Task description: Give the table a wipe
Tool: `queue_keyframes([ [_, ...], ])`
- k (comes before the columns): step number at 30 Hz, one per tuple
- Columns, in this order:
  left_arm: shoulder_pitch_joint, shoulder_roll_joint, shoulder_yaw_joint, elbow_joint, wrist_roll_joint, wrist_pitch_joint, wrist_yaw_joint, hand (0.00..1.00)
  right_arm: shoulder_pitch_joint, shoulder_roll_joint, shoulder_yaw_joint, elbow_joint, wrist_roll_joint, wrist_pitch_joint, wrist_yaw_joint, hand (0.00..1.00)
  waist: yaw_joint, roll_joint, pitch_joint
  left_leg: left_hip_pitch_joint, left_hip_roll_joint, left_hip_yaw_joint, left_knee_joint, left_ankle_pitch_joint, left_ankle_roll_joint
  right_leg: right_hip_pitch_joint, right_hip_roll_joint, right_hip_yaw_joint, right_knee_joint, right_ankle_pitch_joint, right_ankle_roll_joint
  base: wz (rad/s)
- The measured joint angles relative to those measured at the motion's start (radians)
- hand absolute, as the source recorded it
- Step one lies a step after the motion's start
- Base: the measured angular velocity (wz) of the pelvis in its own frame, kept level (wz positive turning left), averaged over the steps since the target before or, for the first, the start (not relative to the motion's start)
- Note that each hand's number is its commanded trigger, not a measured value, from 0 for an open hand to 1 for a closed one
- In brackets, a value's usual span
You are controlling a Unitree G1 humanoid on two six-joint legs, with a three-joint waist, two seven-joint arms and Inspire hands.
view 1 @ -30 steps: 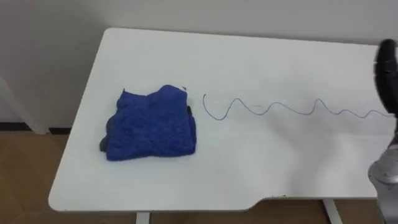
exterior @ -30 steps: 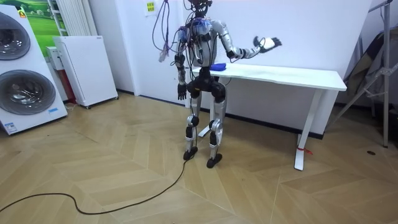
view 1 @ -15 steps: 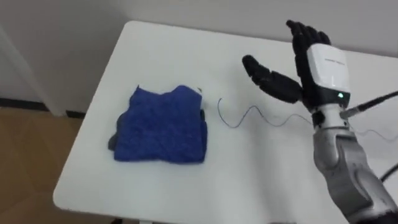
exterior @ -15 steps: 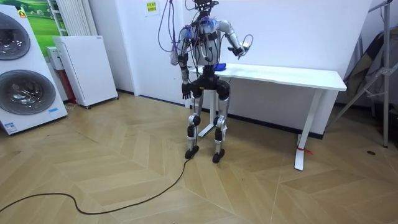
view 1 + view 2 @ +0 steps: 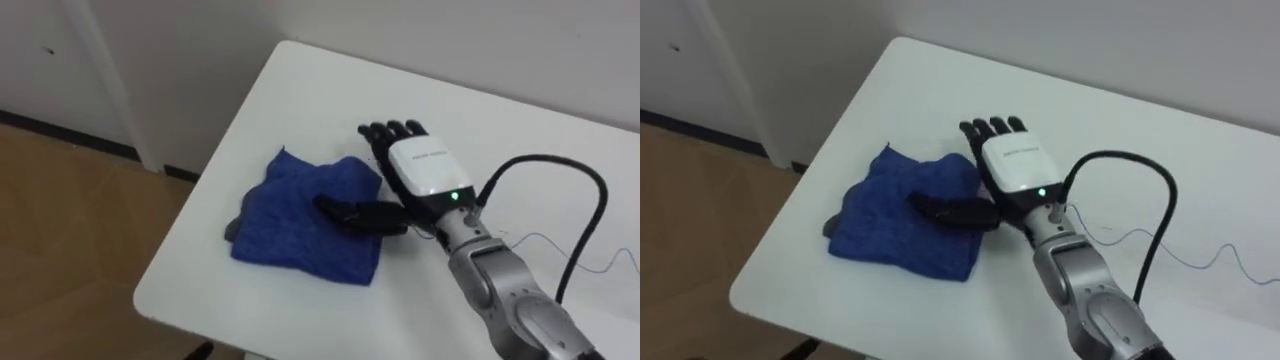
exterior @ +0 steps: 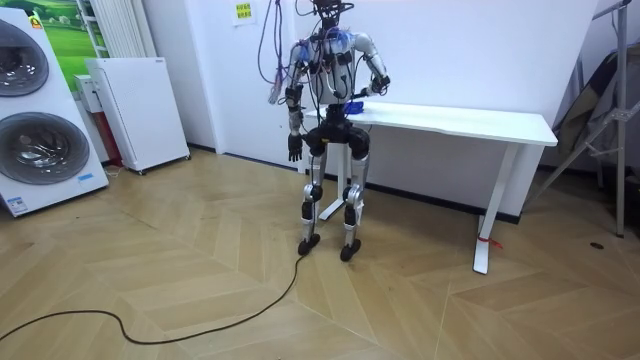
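R hand (image 5: 420, 170) was up at 3 o'clock of blue cloth (image 5: 290, 220); now down on it, table (image 5: 300, 90) left end. Fingers (image 5: 385, 132) straight, spread, thumb across cloth, no grip. Wipe can start twd pen line (image 5: 1200, 264) at 3 o'clock.

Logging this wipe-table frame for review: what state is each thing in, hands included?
Folded blue terry cloth: bunched, lying on the white table's left end.
Right hand: open, thumb across the cloth.
Left hand: hanging by the hip.
Wavy blue pen line: not yet wiped.
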Motion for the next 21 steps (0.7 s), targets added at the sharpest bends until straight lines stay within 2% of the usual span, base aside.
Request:
queue_keyframes([
  [5, -0.011, 0.000, -0.008, 0.004, -0.018, -0.026, -0.003, 0.00, 0.025, 0.024, 0.016, 0.001, -0.036, -0.002, 0.030, 0.00, -0.003, 0.000, 0.0000, 0.005, 0.000, 0.006, -0.001, 0.000, 0.000, 0.003, -0.005, 0.007, 0.001, 0.000, 0.000, -0.10],
  [10, -0.013, 0.000, -0.022, 0.004, -0.018, -0.033, -0.004, 0.00, 0.026, 0.030, 0.016, 0.001, -0.066, -0.003, 0.049, 0.00, -0.004, -0.001, 0.0000, 0.007, 0.000, -0.006, -0.001, 0.000, 0.000, 0.003, -0.005, 0.000, 0.005, 0.000, 0.000, 0.02],
  [15, -0.016, -0.006, -0.035, 0.016, -0.028, -0.033, -0.003, 0.00, 0.046, 0.030, 0.016, 0.001, -0.115, -0.009, 0.045, 0.00, -0.005, 0.004, 0.0031, 0.025, 0.002, -0.022, 0.001, 0.000, 0.000, 0.001, -0.006, -0.019, 0.055, -0.009, 0.015, 0.08],
  [16, -0.022, -0.010, -0.039, 0.024, -0.034, -0.033, -0.002, 0.00, 0.052, 0.030, 0.016, 0.001, -0.115, -0.015, 0.044, 0.00, -0.008, 0.008, 0.0058, 0.032, 0.005, -0.038, 0.000, 0.002, 0.001, -0.017, -0.003, -0.031, 0.093, -0.016, 0.019, -0.04],
  [17, -0.026, -0.012, -0.039, 0.030, -0.036, -0.035, -0.001, 0.00, 0.058, 0.033, 0.016, 0.002, -0.115, -0.022, 0.040, 0.00, -0.010, 0.015, 0.0105, 0.038, 0.020, -0.099, -0.001, 0.002, 0.003, -0.069, 0.016, -0.020, 0.138, -0.051, 0.015, -0.17],
  [18, -0.027, -0.008, -0.036, 0.034, -0.036, -0.037, -0.001, 0.00, 0.058, 0.038, 0.017, 0.001, -0.116, -0.028, 0.037, 0.00, -0.007, 0.011, 0.0073, 0.035, 0.024, -0.123, 0.001, 0.002, 0.004, -0.087, 0.040, 0.001, 0.096, -0.054, 0.004, -0.53],
  [19, -0.027, 0.008, -0.031, 0.045, -0.034, -0.038, 0.001, 0.00, 0.050, 0.050, 0.031, -0.009, -0.116, -0.042, 0.028, 0.00, -0.002, -0.011, 0.0007, 0.015, 0.018, -0.120, 0.018, -0.006, -0.005, -0.111, 0.066, 0.021, -0.053, 0.047, -0.033, -0.58],
  [20, -0.030, -0.004, -0.028, 0.084, -0.032, -0.040, 0.004, 0.00, 0.039, 0.039, 0.060, -0.008, -0.116, -0.046, 0.013, 0.00, -0.011, -0.007, 0.0049, 0.013, 0.021, -0.089, 0.048, -0.047, -0.049, -0.110, 0.064, -0.018, -0.049, 0.090, -0.071, -0.46],
  [21, -0.028, -0.017, -0.030, 0.104, -0.030, -0.041, 0.004, 0.00, 0.044, 0.036, 0.066, -0.007, -0.115, -0.046, 0.011, 0.00, -0.019, 0.006, 0.0010, 0.013, 0.028, -0.076, 0.052, -0.056, -0.053, -0.106, 0.067, -0.018, -0.040, 0.090, -0.071, 0.09],
])
